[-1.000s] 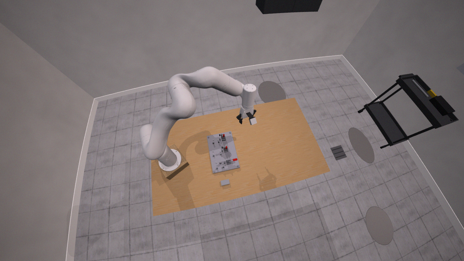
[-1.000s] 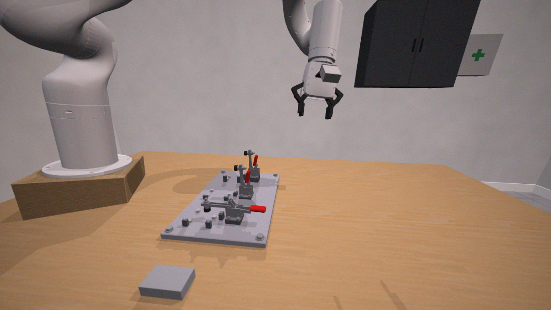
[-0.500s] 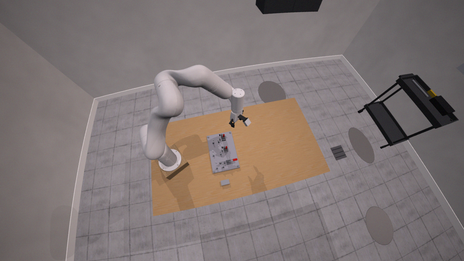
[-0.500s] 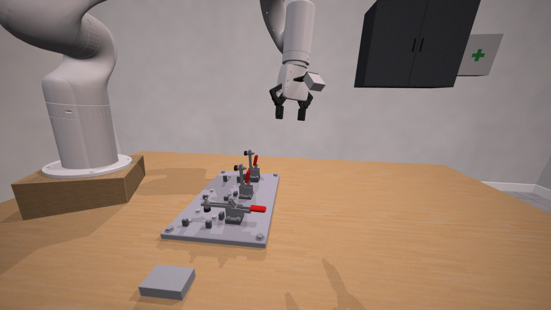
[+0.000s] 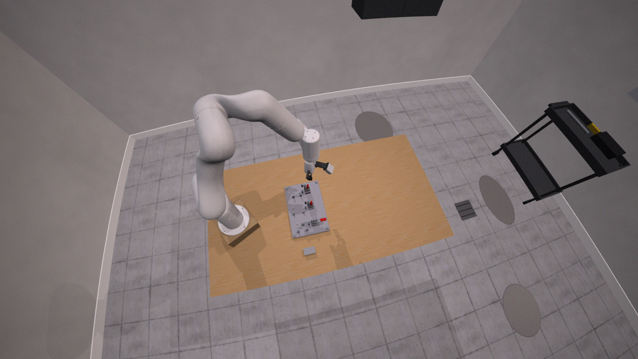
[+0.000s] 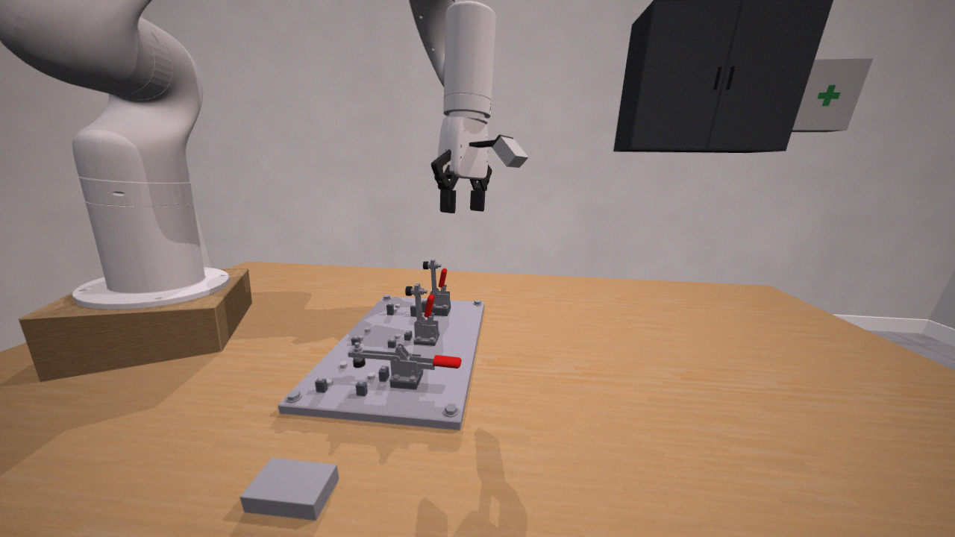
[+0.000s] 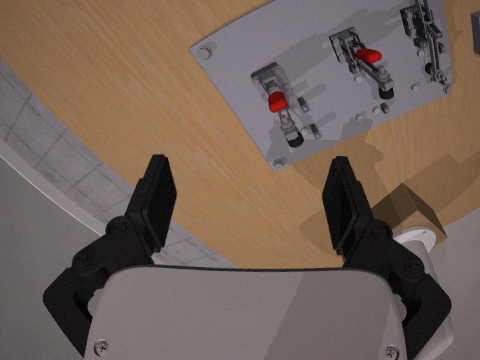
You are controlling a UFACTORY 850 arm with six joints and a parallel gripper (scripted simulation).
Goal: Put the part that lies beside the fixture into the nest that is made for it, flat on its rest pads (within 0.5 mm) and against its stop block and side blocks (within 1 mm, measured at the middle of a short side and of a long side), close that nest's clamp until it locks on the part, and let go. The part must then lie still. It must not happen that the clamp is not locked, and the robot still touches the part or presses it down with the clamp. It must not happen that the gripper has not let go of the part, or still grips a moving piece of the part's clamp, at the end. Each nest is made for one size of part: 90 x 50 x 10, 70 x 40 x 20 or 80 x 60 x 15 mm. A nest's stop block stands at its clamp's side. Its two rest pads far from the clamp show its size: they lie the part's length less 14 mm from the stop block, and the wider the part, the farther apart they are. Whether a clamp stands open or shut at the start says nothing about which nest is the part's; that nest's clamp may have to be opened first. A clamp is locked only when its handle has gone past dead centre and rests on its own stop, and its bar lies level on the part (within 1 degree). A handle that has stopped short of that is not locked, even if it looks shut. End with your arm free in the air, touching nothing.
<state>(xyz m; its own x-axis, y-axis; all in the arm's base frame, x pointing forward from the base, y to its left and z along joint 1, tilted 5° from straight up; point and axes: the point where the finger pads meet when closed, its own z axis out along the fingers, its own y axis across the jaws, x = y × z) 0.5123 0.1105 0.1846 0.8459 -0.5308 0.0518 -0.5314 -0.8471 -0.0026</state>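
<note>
Currently: gray block off the fixture, gripper open above

So, the gray rectangular block (image 5: 309, 251) (image 6: 291, 488) lies flat on the wooden tabletop (image 5: 370, 187) (image 6: 634, 374) (image 7: 150, 130), near the fixture plate's short edge but apart from it. In the wrist view only a sliver of a gray piece shows at the right edge; can't tell more there.

Fixture plate (image 5: 317, 207) (image 6: 374, 412) (image 7: 225, 65): flat on the tabletop, bolts at its corners, three toggle clamps in a row. Clamp nearest the block (image 5: 314, 222) (image 6: 406, 371) (image 7: 413, 21): bar about level, black tip down over its nest, red handle pointing outward; lock can't be told. Middle clamp (image 5: 310, 205) (image 6: 426, 330) (image 7: 345, 45): bar up, red handle up. Far clamp (image 5: 306, 189) (image 6: 439, 303) (image 7: 267, 75): same, bar and handle both up. Small dark blocks and pale round pads stand on the plate by the clamps.

Gripper (image 5: 309, 176) (image 6: 462, 201) (image 7: 249, 174): fingers wide apart, nothing between them, in the air above the far end of the plate, touching nothing. White arm (image 5: 209, 129) (image 6: 143, 220) stands on a wooden base block (image 5: 244, 235) (image 6: 133, 347), off the plate's pad side.

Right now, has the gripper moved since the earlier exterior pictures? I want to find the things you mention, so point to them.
Yes. Against the wall cabinet (image 6: 721, 80) in the exterior view, the open gripper (image 5: 310, 176) (image 6: 462, 201) (image 7: 249, 174) has shifted left, away from the cabinet.
</note>
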